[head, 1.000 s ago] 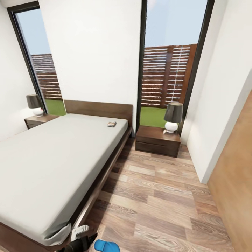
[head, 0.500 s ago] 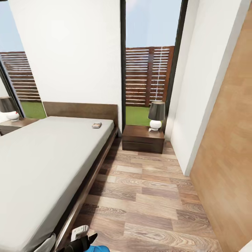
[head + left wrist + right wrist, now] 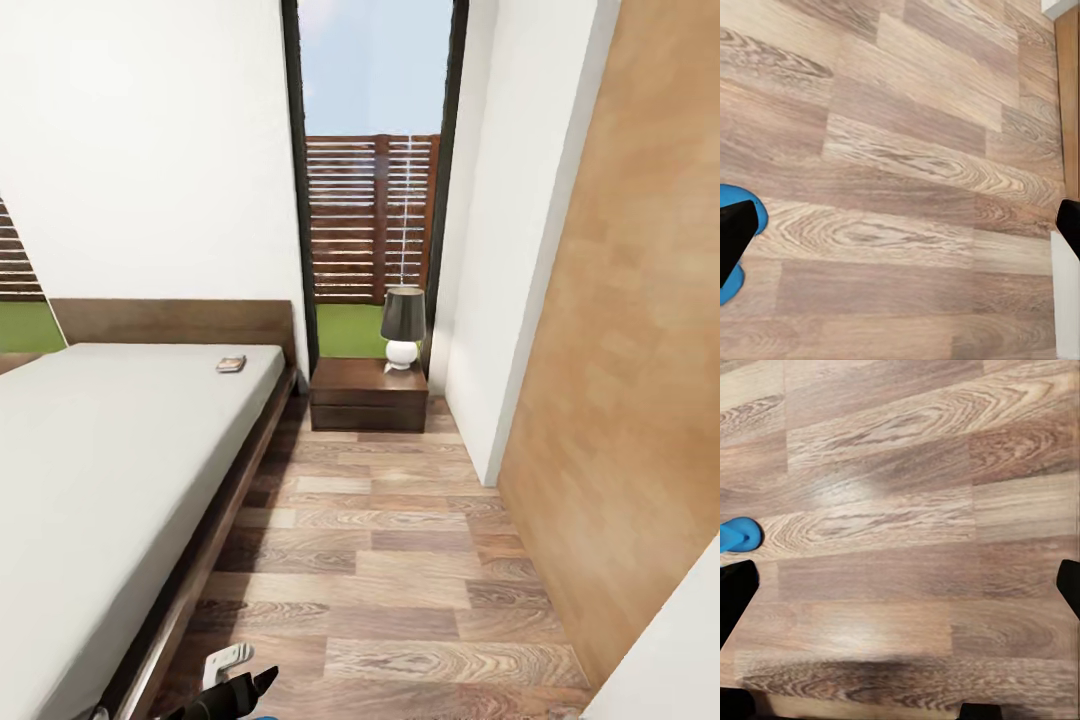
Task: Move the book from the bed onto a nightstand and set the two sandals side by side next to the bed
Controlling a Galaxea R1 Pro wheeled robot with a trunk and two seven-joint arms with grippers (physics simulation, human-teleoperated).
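The book lies flat on the bed, up near the headboard, at about eleven o'clock in the head view. The nightstand stands just past the bed's corner, at about twelve o'clock, with a lamp on its top. The book is small and thin, so it is likely light and a bit bendy. It lies flat on a soft mattress, so a gripper may have to push down a little and pinch it by one edge. It could slip, because the cover looks smooth. A blue sandal lies on the wood floor, close to the robot. It shows as a blue bit in the right wrist view too. It looks flat, light and a bit stiff, so a pinch across its narrow side seems best. The left gripper is spread wide with nothing in it. The right gripper is spread wide with nothing in it too.
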